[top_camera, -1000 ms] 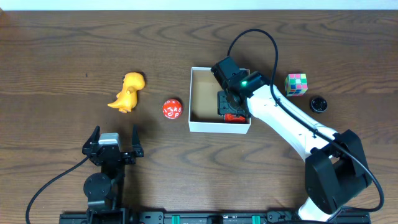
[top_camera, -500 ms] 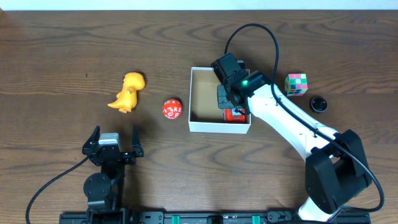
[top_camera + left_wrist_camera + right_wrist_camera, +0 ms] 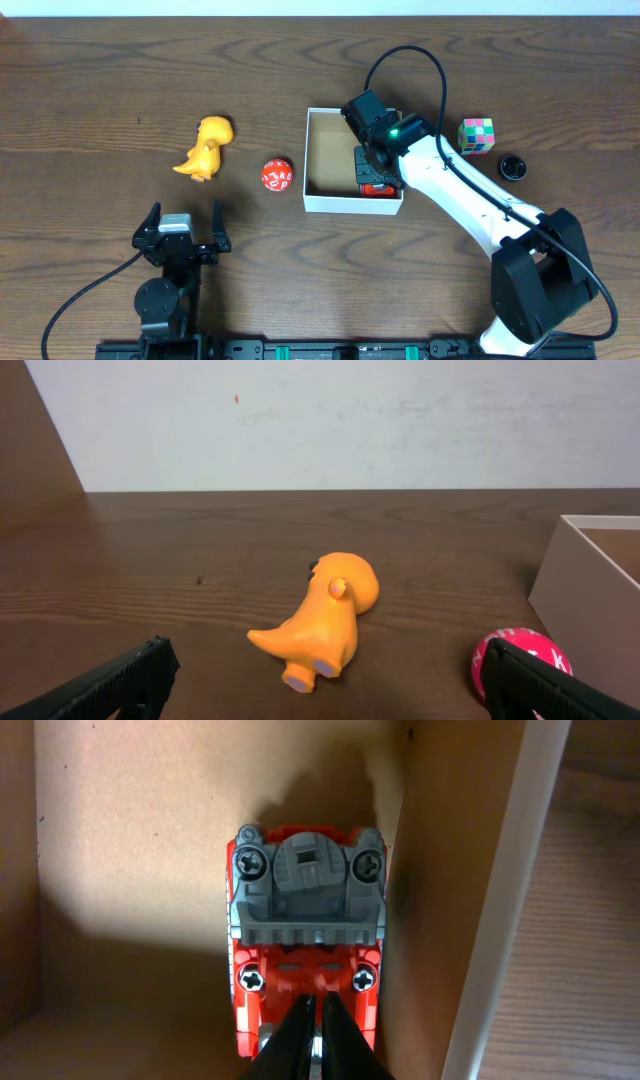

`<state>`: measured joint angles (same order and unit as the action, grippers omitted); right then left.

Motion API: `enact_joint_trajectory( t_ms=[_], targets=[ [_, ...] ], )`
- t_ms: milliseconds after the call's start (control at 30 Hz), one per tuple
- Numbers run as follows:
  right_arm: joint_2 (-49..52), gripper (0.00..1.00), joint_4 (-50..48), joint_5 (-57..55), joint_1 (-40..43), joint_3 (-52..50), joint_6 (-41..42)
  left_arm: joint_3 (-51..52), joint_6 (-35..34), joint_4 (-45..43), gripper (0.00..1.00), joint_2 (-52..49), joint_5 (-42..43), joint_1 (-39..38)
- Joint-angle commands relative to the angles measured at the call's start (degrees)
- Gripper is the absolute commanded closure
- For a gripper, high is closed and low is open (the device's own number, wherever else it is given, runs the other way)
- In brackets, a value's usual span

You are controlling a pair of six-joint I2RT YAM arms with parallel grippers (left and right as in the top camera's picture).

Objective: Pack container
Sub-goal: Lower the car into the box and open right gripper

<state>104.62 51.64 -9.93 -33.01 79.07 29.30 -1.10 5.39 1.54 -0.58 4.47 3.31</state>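
1. One left hand [image 3: 185, 214] sat spread open and empty at the near edge of the surface [image 3: 90, 80].
2. One orange dinosaur [image 3: 205, 147] and one red ball [image 3: 277, 175] lay apart.
3. One container [image 3: 350, 203] stood mid-surface and held one red toy [image 3: 305, 920].
4. One right hand [image 3: 319, 1008] was inside it, fingers pressed together over the toy. Grip unclear.
5. One multicoloured cube [image 3: 477, 135] and one black cap [image 3: 513, 167] lay beyond.

Table: a dark brown wood-grain tabletop [image 3: 100, 80] is seen across the whole overhead view.
Wall: a plain white wall [image 3: 400, 420] is shown behind the table's far edge in the left wrist view, marked by a tiny orange speck [image 3: 237, 399].
Side panel: a dark brown slanted surface [image 3: 30, 440] is seen at that view's left edge.
Light: a soft, even sheen is cast on the wood.
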Motion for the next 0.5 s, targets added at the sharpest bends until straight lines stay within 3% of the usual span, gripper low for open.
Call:
enact_joint_trajectory(
  t_ms=[0, 467],
  targets=[
    [-0.02, 0.94, 0.26, 1.75, 0.33, 1.03, 0.07, 0.87, -0.02, 2.10, 0.02, 0.35, 0.68, -0.13],
    [-0.37, 0.99, 2.73, 4.61, 0.33, 1.20, 3.48, 0.87, -0.02, 2.08, 0.02, 0.35, 0.68, -0.13]
  ],
)
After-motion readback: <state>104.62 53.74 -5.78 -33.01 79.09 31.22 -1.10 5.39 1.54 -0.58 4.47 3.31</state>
